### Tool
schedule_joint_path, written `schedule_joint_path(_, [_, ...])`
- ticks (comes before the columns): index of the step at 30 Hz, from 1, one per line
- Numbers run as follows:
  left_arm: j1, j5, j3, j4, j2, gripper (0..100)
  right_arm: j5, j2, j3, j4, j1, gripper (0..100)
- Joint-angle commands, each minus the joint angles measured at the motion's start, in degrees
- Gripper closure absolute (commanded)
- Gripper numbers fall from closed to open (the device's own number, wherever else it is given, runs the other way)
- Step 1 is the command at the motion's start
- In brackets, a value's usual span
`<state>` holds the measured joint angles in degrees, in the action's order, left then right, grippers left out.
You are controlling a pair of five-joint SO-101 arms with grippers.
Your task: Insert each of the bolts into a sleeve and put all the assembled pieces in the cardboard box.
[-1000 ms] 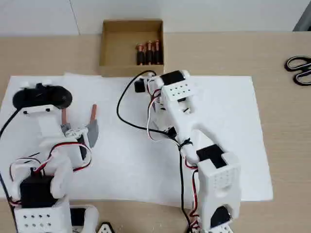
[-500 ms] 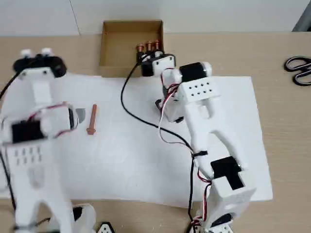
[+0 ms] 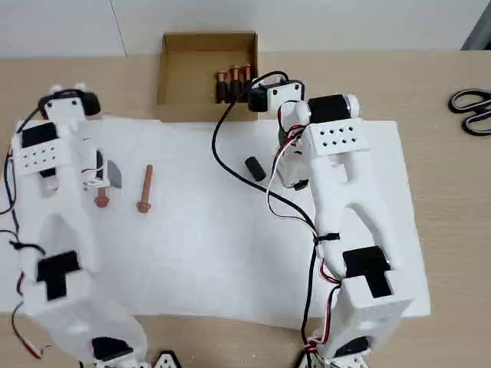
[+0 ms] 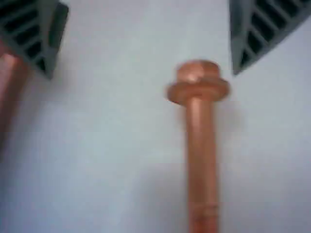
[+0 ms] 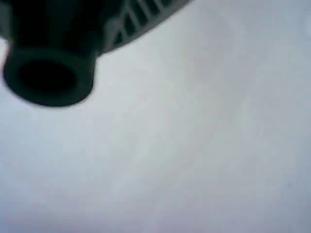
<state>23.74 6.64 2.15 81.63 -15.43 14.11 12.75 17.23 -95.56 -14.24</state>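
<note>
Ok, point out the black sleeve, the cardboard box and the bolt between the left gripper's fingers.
black sleeve (image 3: 255,168), high view, side wall
cardboard box (image 3: 188,77), high view, bare floor
bolt (image 4: 200,145), left wrist view, shank

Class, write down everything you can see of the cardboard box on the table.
The cardboard box is a shallow, open-topped tray of plain brown card, roughly square, with low upright walls. It sits flat on the wooden table at the far side, its near edge by the white sheet. Three copper bolts in black sleeves lie side by side against its right wall.
</note>
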Motion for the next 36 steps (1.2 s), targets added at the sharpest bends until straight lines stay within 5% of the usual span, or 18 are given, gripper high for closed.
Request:
schedule_joint_path(1, [1.41,0.44,4.79,-0.26,-3.78,77,0.09,-3.82,2.29,-0.04,0.4,99.5])
schedule_joint_path(18, [1.32,0.44,8.4,-0.35,-10.2,78,0.09,-3.56,2.29,-0.04,0.66,99.5])
schedule_joint_path(25, [1.32,0.35,7.96,-2.02,-10.29,91,0.35,-3.56,2.2,-0.04,0.66,99.5])
schedule_joint_path(36, [1.41,0.35,8.31,-4.22,-18.9,93,0.09,-3.56,2.2,-0.04,0.66,99.5])
